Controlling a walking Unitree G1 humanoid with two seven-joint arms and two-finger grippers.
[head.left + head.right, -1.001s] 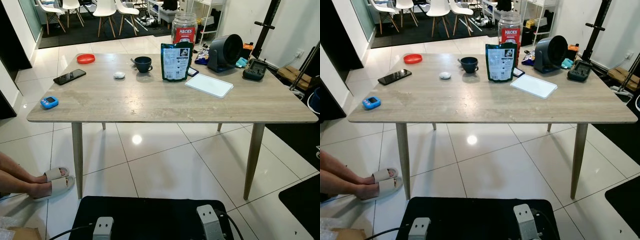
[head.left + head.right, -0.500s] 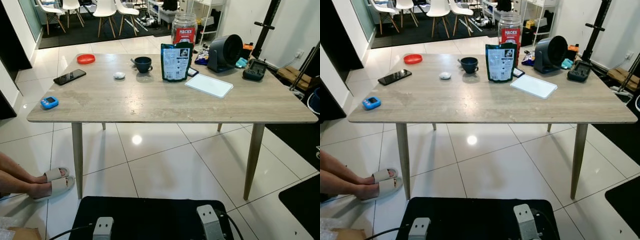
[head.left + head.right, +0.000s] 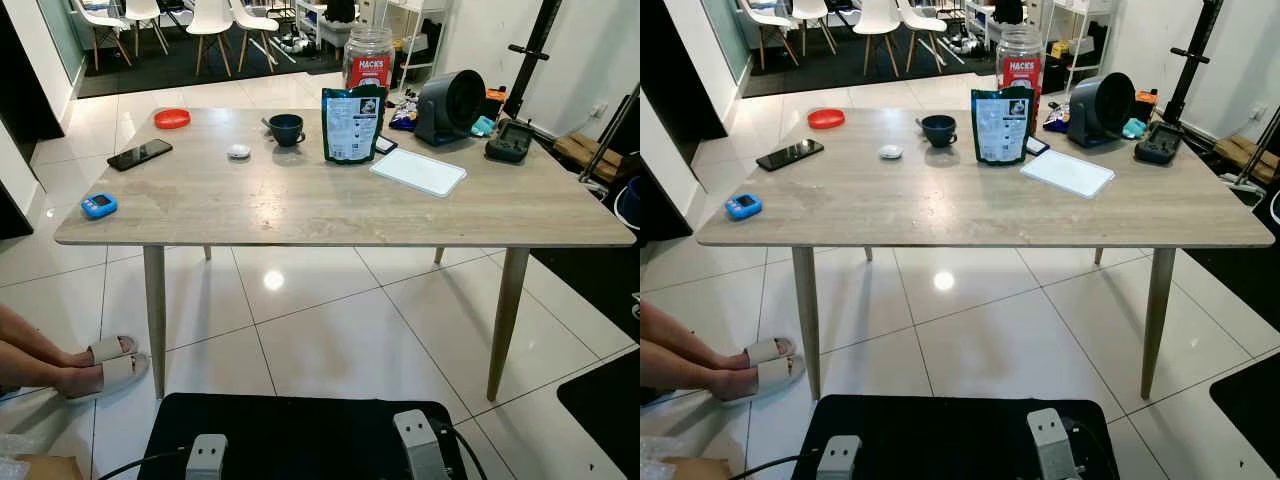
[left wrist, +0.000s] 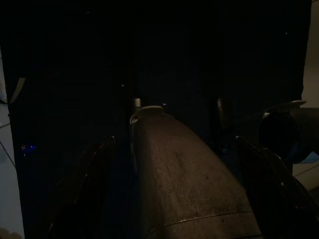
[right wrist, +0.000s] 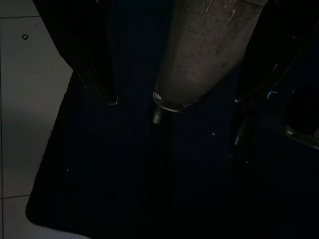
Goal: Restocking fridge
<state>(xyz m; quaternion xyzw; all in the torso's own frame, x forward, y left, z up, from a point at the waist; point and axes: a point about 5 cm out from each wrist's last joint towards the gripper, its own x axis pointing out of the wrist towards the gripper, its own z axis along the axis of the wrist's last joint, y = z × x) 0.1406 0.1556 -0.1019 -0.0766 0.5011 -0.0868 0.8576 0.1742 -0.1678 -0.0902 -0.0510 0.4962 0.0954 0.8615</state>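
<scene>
Wooden table (image 3: 330, 205) holds a green pouch (image 3: 351, 124); gripper states unclear.

Both arms hang idle low over the black mat (image 3: 300, 430), the left gripper (image 4: 174, 174) and right gripper (image 5: 174, 94) in shade.

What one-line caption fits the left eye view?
Wooden table holding a dark green pouch, red-labelled jar and dark cup.

Glossy white tile floor (image 3: 330, 330) — wooden table (image 3: 300, 205) centre, white chairs (image 3: 215, 15) beyond, black mat (image 3: 300, 435) near.
</scene>
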